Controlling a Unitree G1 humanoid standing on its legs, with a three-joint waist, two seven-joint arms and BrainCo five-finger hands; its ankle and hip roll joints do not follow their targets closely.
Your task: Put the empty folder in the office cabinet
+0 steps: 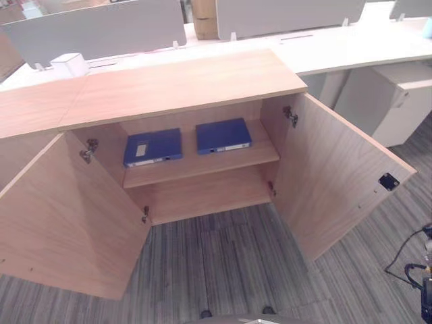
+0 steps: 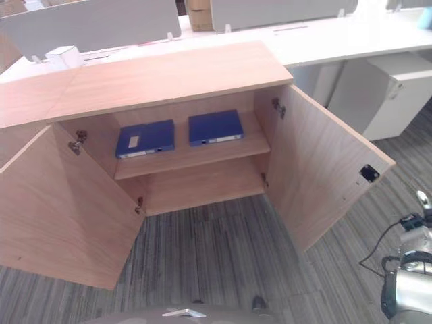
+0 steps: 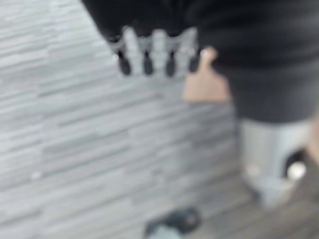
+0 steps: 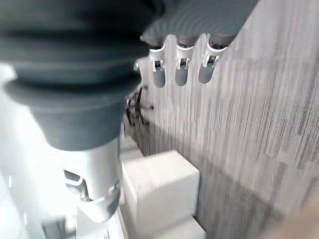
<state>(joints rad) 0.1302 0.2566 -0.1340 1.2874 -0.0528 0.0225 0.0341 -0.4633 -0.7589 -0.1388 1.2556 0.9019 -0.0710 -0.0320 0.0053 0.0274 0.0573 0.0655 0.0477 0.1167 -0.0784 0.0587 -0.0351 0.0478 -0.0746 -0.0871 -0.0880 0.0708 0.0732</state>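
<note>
Here the low light-wood laminate office cabinet (image 1: 182, 84) stands with both flat doors swung wide, and two flat rectangular dark-blue folders lie side by side on its upper shelf (image 1: 202, 165), the left blue folder (image 1: 153, 147) near the shelf's left end and the right blue folder (image 1: 223, 136) near its right end, apart from each other. The left wrist view adds the left hand (image 3: 157, 50), its silver dark-tipped fingers hanging straight and empty over the grey striped carpet (image 1: 229, 263). The right wrist view shows the right hand (image 4: 182, 64) likewise loose-fingered, holding nothing, above a white boxy pedestal (image 4: 159, 191).
</note>
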